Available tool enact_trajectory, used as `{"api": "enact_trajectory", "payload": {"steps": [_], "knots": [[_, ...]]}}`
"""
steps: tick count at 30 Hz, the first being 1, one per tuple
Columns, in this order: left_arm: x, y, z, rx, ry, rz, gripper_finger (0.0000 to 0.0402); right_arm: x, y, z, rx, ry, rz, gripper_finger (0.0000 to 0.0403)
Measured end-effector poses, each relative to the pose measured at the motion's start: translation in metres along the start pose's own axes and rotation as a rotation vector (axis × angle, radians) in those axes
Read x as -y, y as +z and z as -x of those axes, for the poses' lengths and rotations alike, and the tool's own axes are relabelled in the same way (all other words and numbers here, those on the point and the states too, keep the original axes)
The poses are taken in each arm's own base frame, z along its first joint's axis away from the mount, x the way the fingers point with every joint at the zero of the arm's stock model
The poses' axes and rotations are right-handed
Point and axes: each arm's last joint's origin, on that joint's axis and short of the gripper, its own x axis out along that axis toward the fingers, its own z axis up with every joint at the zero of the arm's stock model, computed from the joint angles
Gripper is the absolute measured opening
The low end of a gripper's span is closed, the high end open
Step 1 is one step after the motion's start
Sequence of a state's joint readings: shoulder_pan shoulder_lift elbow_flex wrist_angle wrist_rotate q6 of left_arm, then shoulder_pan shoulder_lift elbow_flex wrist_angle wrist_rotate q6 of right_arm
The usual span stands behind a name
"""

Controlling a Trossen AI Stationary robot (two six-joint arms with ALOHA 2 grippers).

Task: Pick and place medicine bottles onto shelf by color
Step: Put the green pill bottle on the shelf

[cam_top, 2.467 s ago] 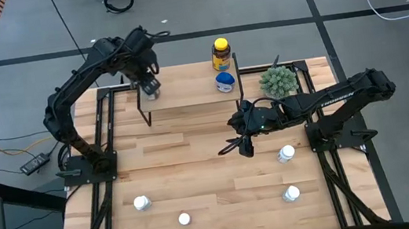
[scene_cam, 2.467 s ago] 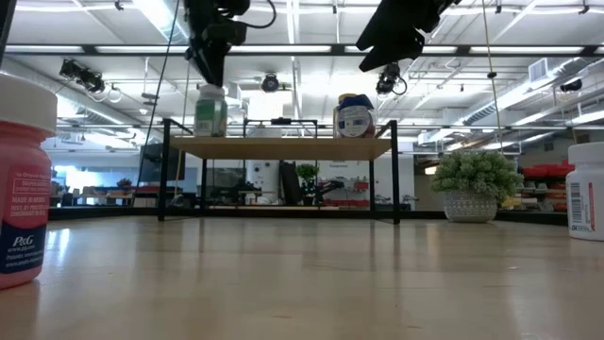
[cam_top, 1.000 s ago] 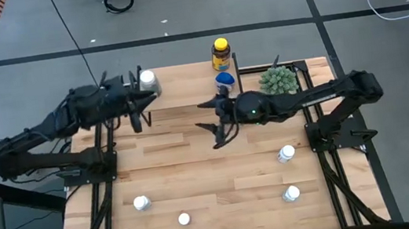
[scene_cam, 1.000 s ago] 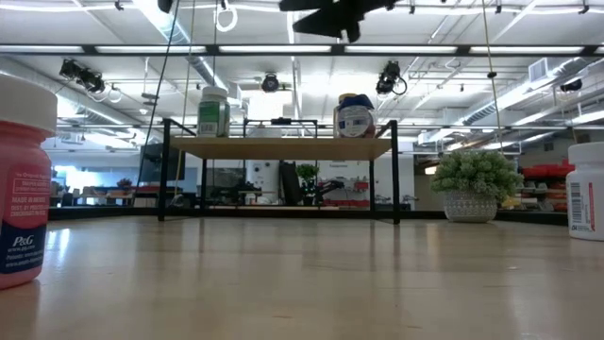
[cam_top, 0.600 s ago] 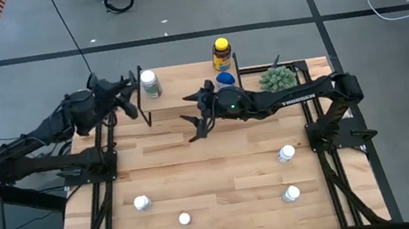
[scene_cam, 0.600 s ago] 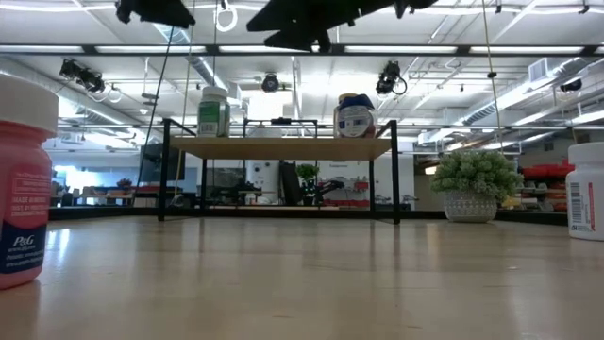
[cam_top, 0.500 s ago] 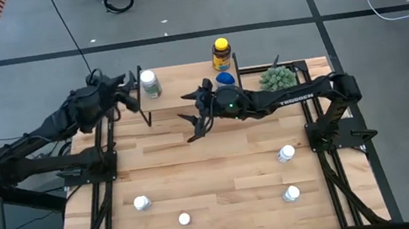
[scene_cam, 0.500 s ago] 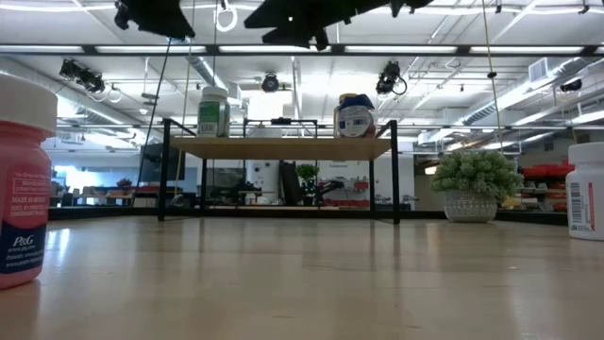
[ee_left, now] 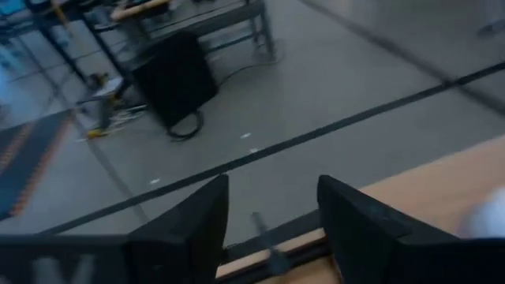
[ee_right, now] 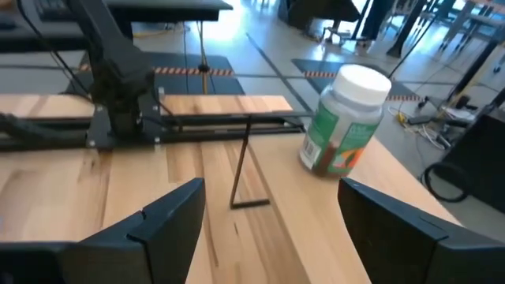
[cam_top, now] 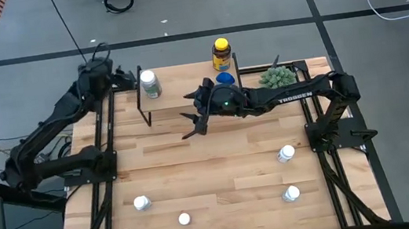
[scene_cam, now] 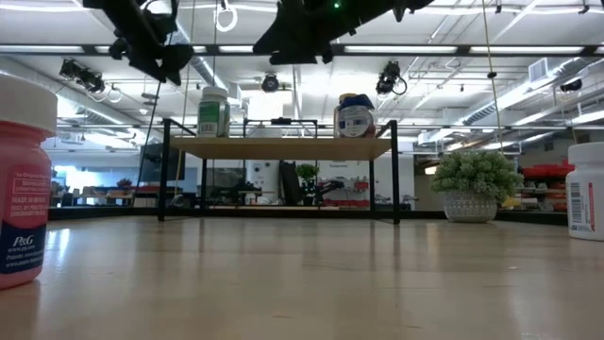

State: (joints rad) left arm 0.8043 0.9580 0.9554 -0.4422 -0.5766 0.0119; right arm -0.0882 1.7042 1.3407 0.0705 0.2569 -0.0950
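Shelf [cam_top: 186, 93] count stands at three: a white-capped, green-labelled bottle [cam_top: 150, 83] upright at its left end, and the blue-lidded bottle [cam_top: 223, 79] with the amber yellow-capped bottle [cam_top: 221, 52] at its right end, though whether the amber one is on the board or just behind it I cannot tell. Four white-capped bottles remain on the table, well in front of the shelf: two toward its left [cam_top: 143, 203] [cam_top: 184, 219], one of them the pink-labelled one [scene_cam: 24, 179], and two toward its right [cam_top: 286, 153] [cam_top: 292, 193]. By my judgement the task is a little under half done. My right gripper [cam_top: 194, 120] hangs above the shelf's front edge near its middle, fingers spread and holding nothing. My left gripper [cam_top: 122, 79] sits off the shelf's left end, raised, fingers apart and empty. A potted plant [cam_top: 277, 79] stands just right of the shelf.
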Motion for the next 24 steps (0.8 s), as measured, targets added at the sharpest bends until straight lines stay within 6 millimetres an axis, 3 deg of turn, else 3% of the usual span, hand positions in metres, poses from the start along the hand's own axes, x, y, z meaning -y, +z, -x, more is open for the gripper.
{"api": "enact_trajectory", "payload": {"steps": [7,14,24], "knots": [[0.012,-0.011,-0.021,-0.114,-0.188,-0.173,0.0122,-0.001,-0.001,0.000,-0.014,0.003,0.026,0.0298],[0.022,-0.017,-0.036,-0.172,-0.191,-0.185,0.0053,0.001,0.000,0.000,0.000,-0.001,0.034,0.0298],[0.031,-0.015,-0.041,-0.147,-0.374,-0.184,0.0010,0.001,0.000,0.000,-0.001,-0.001,0.027,0.0298]]}}
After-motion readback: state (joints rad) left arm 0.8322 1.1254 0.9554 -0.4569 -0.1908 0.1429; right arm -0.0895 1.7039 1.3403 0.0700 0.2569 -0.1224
